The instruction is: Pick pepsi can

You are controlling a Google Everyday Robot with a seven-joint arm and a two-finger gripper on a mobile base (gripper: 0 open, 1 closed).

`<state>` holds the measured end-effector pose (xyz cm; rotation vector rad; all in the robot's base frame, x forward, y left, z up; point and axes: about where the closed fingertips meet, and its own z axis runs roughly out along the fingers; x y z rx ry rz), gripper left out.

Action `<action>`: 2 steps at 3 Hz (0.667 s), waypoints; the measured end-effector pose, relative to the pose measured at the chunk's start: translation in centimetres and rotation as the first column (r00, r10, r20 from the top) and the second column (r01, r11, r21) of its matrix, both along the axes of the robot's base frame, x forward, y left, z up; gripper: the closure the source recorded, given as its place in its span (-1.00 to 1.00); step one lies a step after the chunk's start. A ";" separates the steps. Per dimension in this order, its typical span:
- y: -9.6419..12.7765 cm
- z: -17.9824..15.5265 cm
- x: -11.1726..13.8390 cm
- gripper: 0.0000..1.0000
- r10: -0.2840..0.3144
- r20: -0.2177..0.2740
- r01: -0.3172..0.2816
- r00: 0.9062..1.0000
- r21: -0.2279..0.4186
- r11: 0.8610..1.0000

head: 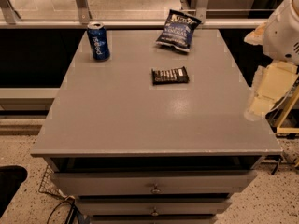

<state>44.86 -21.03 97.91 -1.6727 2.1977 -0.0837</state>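
Note:
The pepsi can (98, 41) stands upright at the far left corner of the grey table (140, 120). It is blue with white lettering and a silver top rim. My gripper (258, 106) hangs from the white arm (282, 29) at the table's right edge, high above the table top. It is far from the can, which is across the table to the left, and it holds nothing that I can see.
A dark-blue chip bag (177, 30) lies flat at the far middle of the table. A dark snack bar (170, 75) lies near the table's middle. Drawers (154, 183) sit below the front edge. A rail and glass (140, 22) run behind the table.

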 end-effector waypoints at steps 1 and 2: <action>1.4 0.0 2.8 -1.00 -0.027 0.076 0.017 0.997 0.128 0.992; 3.5 -1.4 6.5 -1.00 -0.083 0.118 0.035 0.990 0.363 0.931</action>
